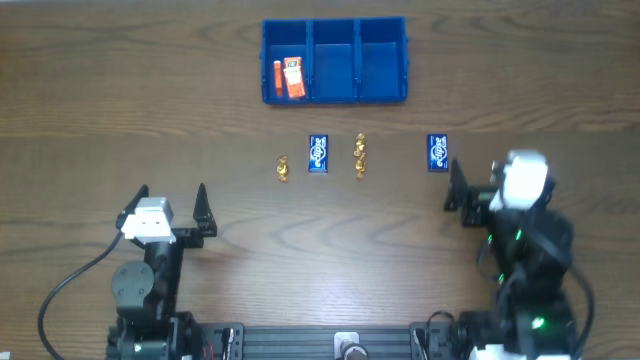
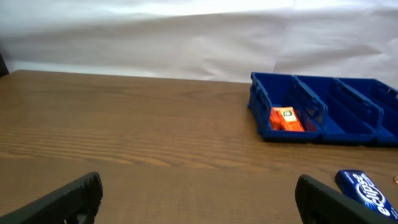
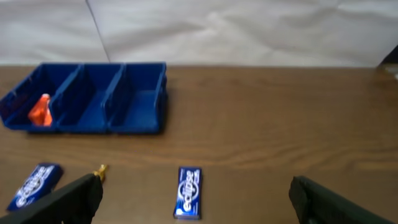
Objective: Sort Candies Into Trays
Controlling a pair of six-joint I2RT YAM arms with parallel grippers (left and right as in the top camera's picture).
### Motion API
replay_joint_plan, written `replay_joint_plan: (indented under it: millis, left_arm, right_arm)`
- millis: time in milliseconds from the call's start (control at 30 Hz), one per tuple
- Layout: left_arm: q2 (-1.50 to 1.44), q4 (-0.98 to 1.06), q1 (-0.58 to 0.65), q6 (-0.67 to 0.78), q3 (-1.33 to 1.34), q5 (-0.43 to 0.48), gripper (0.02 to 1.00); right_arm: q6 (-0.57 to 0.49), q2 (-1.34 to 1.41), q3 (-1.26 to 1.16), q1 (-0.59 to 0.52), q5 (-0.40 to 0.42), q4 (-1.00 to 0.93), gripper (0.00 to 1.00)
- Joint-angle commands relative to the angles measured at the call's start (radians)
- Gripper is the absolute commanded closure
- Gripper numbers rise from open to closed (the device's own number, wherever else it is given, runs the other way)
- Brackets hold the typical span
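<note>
Seen from above, the tray (image 1: 335, 22) sits at 12 o'clock on the table (image 1: 120, 100). Its left compartment holds orange candies (image 1: 289, 77). A row of sweets lies at 6 o'clock from the tray. A gold candy (image 1: 283, 168) is at the 9 o'clock end, with a blue packet (image 1: 318, 153) near it. Next comes a gold cluster (image 1: 361, 155), perhaps three pieces, too small to count. A second packet (image 1: 437, 152) lies apart at the 3 o'clock end.

The left gripper (image 1: 173, 205) is at 9 o'clock, fingers spread wide, holding nothing. The right gripper (image 1: 475, 187) is at 3 o'clock, equally wide and empty, with the second packet lying just ahead of its fingers.
</note>
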Motion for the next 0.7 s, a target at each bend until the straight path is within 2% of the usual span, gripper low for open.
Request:
replay_joint_plan:
  millis: [33,167,367,500,700]
  left_arm:
    - [-0.006,-0.04,0.003,0.014,-0.016,0.013,0.02]
    - [-0.006,-0.04,0.003,0.014,-0.016,0.013,0.02]
    - [-0.006,-0.04,0.003,0.014,-0.016,0.013,0.023]
    - [-0.006,-0.04,0.003,0.014,-0.016,0.013,0.02]
    - [-0.006,-0.04,0.003,0.014,-0.016,0.013,0.02]
  right_arm:
    - [-0.045,0.283,0.327,-0.005,-0.038,-0.188,0.003]
    - [-0.035,0.494,0.54,-0.005,-0.038,-0.365,0.003]
    - [0.055,0.806,0.776,-0.005,-0.038,-0.573,0.003]
    - [0.092,0.974,0.839,-0.005,-0.039,-0.639,0.001]
    - [0.092,1.179,0.844,-0.005,-0.043,-0.673,0.001]
